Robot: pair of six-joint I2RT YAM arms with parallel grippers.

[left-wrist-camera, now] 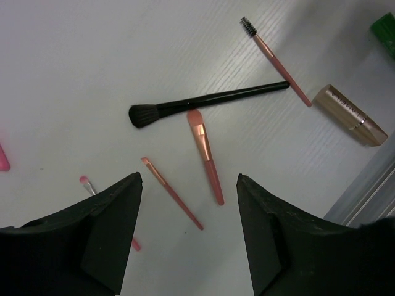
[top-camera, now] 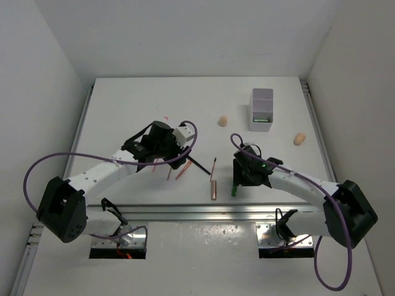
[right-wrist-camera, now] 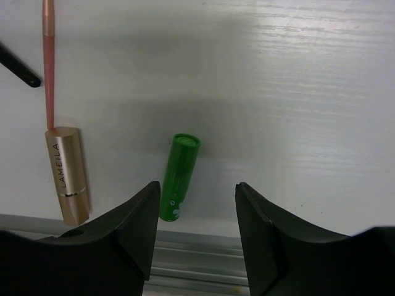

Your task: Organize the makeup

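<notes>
My left gripper (top-camera: 159, 159) (left-wrist-camera: 189, 179) is open and empty, hovering over thin pink brushes and pencils (left-wrist-camera: 207, 157) (left-wrist-camera: 173, 194) (top-camera: 176, 171). A black brush (left-wrist-camera: 203, 102) (top-camera: 199, 164) lies just beyond them, and a pink spoolie wand (left-wrist-camera: 278, 61) crosses its handle end. A rose-gold tube (top-camera: 213, 188) (left-wrist-camera: 350, 116) (right-wrist-camera: 66, 172) lies near the front rail. My right gripper (top-camera: 242, 179) (right-wrist-camera: 197, 185) is open and empty, just above a green tube (top-camera: 234, 189) (right-wrist-camera: 179, 176) that lies by its left finger. Two beige sponges (top-camera: 223, 120) (top-camera: 299, 139) sit farther back.
A white compartment box (top-camera: 261, 105) stands at the back right, with something green in its front section. A metal rail (top-camera: 203, 213) (right-wrist-camera: 197, 271) runs along the near table edge, close in front of the green tube. A small pink item (left-wrist-camera: 2, 157) lies at the left.
</notes>
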